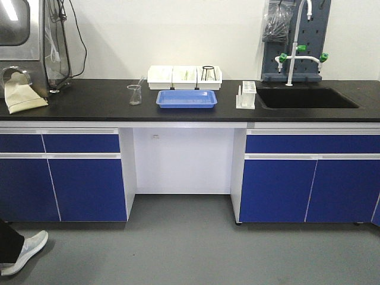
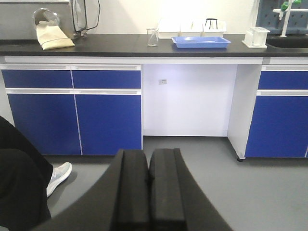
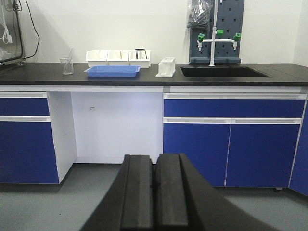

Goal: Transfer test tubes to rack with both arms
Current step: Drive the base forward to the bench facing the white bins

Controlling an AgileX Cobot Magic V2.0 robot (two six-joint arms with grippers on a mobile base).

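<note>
The left gripper (image 2: 150, 192) is holding its pads pressed together with nothing between them. It is held level over the grey floor, well short of the bench. This is probably a stowed travel posture, since the base is standing too far off for any reach.

Far ahead of this claw, the black counter (image 1: 89, 101) is carrying the work items. A beige bag (image 1: 22, 98) is lying ahead and to the claw's left. A clear beaker (image 1: 135, 94) is standing almost straight ahead of it, with a slender rod or tube leaning inside. To the right of that, a blue tray (image 1: 186, 98) is sitting just in front of three white bins (image 1: 161, 77). Tray and bins are sitting over the open recess, probably so that the base can close in there.

The test tubes are too small to resolve. Faint slender shapes are showing in the bins, so they are probably lying there, well apart from both claws.

The rack (image 1: 246, 95) is standing upright near the sink (image 1: 306, 98). It is lying far ahead and to the right of the left claw. Its spot beside the tray is probably keeping transfers short.

The right gripper (image 3: 155, 192) is likewise keeping its pads pressed together on nothing. From this claw the rack is lying far ahead, nearly in line.
</note>
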